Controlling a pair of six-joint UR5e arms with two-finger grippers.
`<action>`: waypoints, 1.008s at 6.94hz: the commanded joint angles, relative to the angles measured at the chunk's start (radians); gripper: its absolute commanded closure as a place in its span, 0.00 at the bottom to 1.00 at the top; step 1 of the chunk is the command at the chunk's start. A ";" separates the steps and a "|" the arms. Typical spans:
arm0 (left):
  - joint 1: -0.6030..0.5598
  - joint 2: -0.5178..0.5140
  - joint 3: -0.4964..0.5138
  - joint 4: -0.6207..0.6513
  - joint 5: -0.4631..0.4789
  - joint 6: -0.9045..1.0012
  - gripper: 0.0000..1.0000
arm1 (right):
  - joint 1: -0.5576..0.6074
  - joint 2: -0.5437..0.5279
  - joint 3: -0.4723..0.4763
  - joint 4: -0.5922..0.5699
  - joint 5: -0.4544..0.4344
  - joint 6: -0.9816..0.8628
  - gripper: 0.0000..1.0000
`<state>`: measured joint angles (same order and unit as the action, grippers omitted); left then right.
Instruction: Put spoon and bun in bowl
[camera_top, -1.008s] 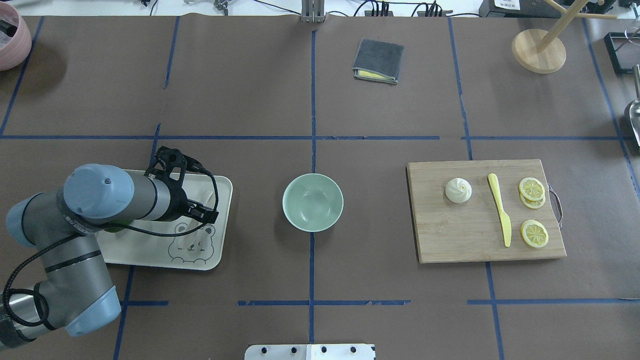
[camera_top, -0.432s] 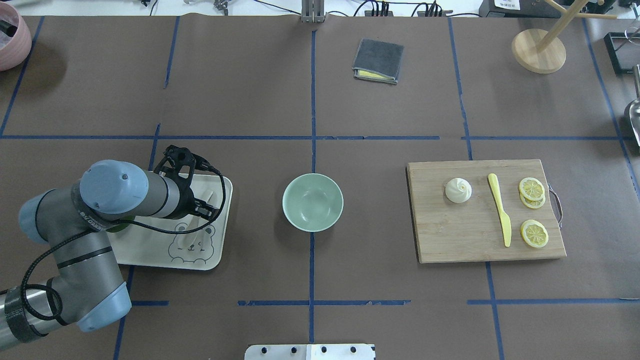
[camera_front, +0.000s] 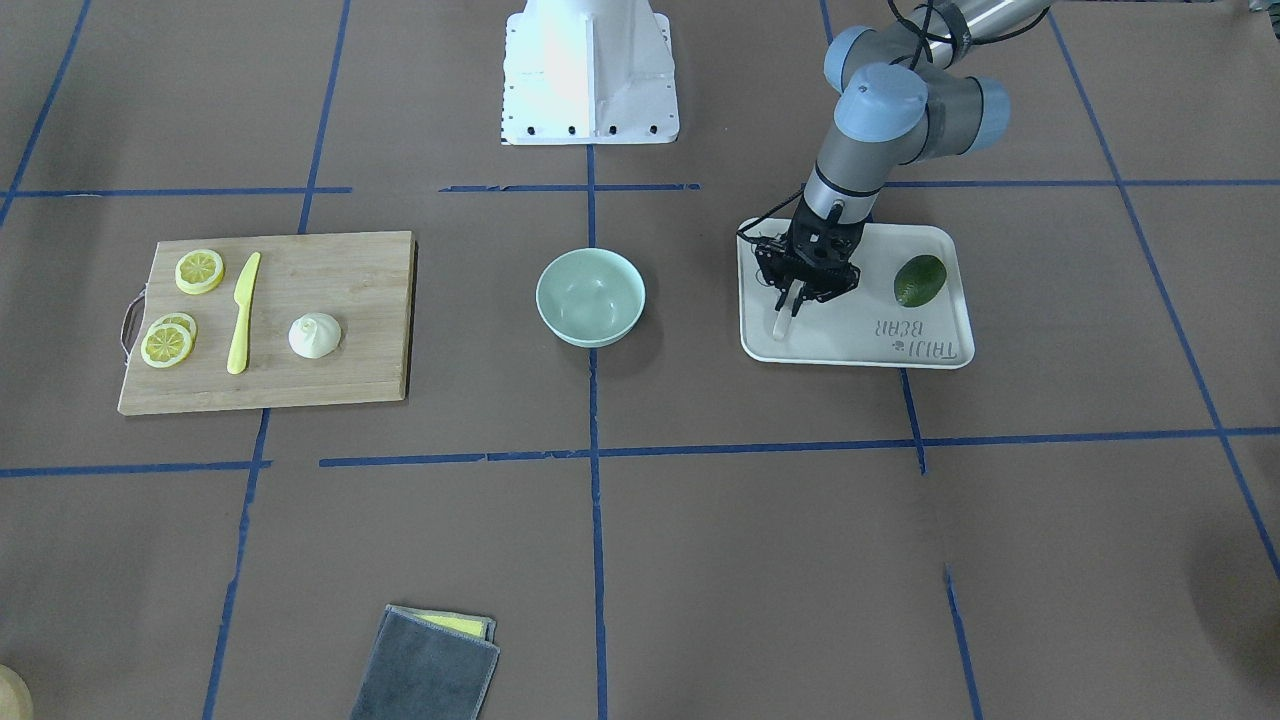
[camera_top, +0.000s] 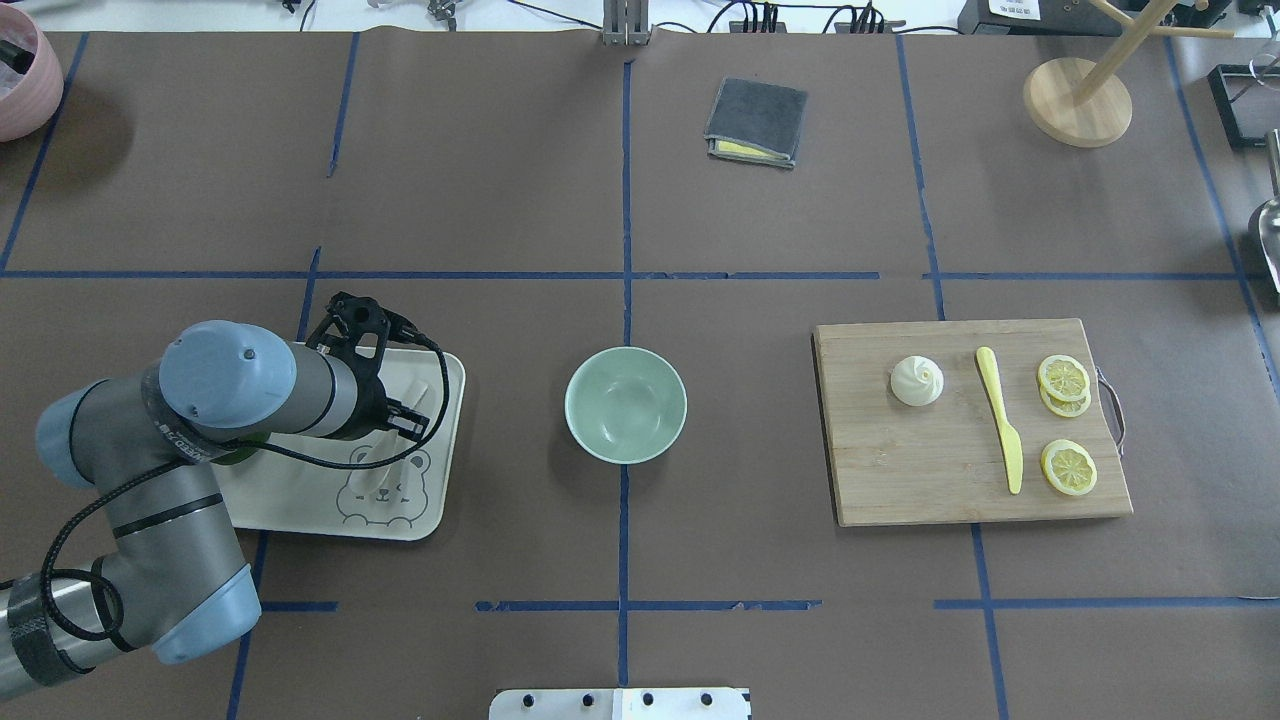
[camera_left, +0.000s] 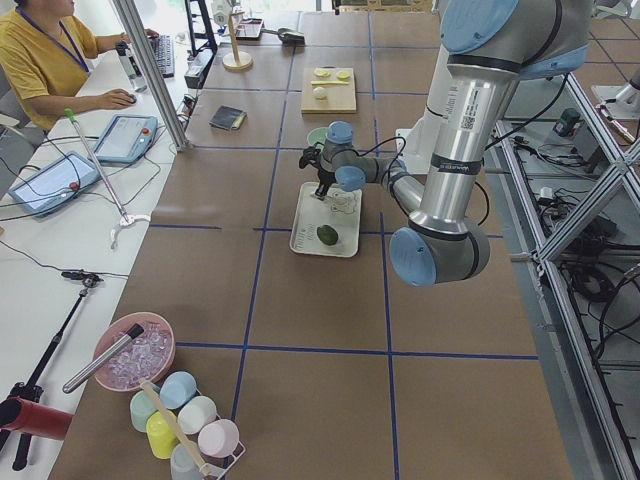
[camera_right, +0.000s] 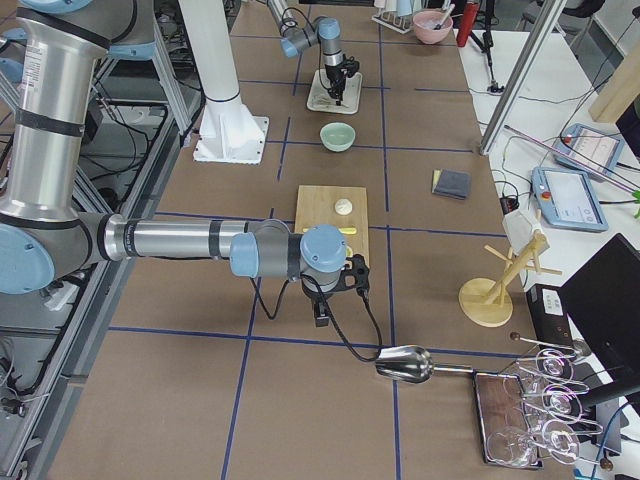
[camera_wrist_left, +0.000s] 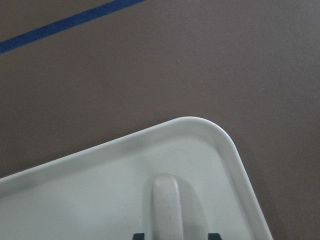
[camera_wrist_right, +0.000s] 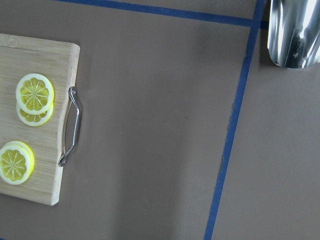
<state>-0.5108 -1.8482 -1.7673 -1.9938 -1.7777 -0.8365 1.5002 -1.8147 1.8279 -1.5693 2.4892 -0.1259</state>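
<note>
The off-white spoon (camera_front: 781, 324) lies on the bear tray (camera_front: 850, 345) at the table's left. My left gripper (camera_front: 795, 303) is low over it and closing, its fingertips on either side of the spoon's handle (camera_wrist_left: 165, 205). In the overhead view the left gripper (camera_top: 408, 422) is over the tray's right part. The mint-green bowl (camera_top: 625, 404) stands empty at the table's middle. The cream bun (camera_top: 917, 381) sits on the wooden cutting board (camera_top: 930, 470) at the right. My right gripper (camera_right: 322, 315) shows only in the exterior right view, past the board's handle end. I cannot tell its state.
A dark green avocado (camera_front: 919, 280) lies on the tray beside the left gripper. A yellow knife (camera_top: 1000, 420) and lemon slices (camera_top: 1068, 466) share the board with the bun. A folded grey cloth (camera_top: 757, 122) lies at the far middle. A metal scoop (camera_wrist_right: 294, 32) lies near the right gripper.
My left arm has swung a little to the right and brought its gripper onto the spoon's handle. It has barely moved in the last half second. Bowl and bun have not moved.
</note>
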 joint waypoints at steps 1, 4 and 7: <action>0.000 -0.031 -0.024 0.077 -0.003 -0.006 1.00 | 0.000 0.003 -0.015 0.000 0.019 0.000 0.00; 0.000 -0.222 -0.066 0.256 -0.005 -0.120 1.00 | 0.000 0.006 -0.012 0.002 0.039 0.000 0.00; 0.035 -0.417 0.108 0.048 0.004 -0.356 1.00 | 0.000 0.008 -0.013 0.002 0.076 0.035 0.00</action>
<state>-0.4935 -2.1977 -1.7482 -1.8237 -1.7781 -1.1040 1.5002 -1.8076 1.8143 -1.5677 2.5498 -0.1024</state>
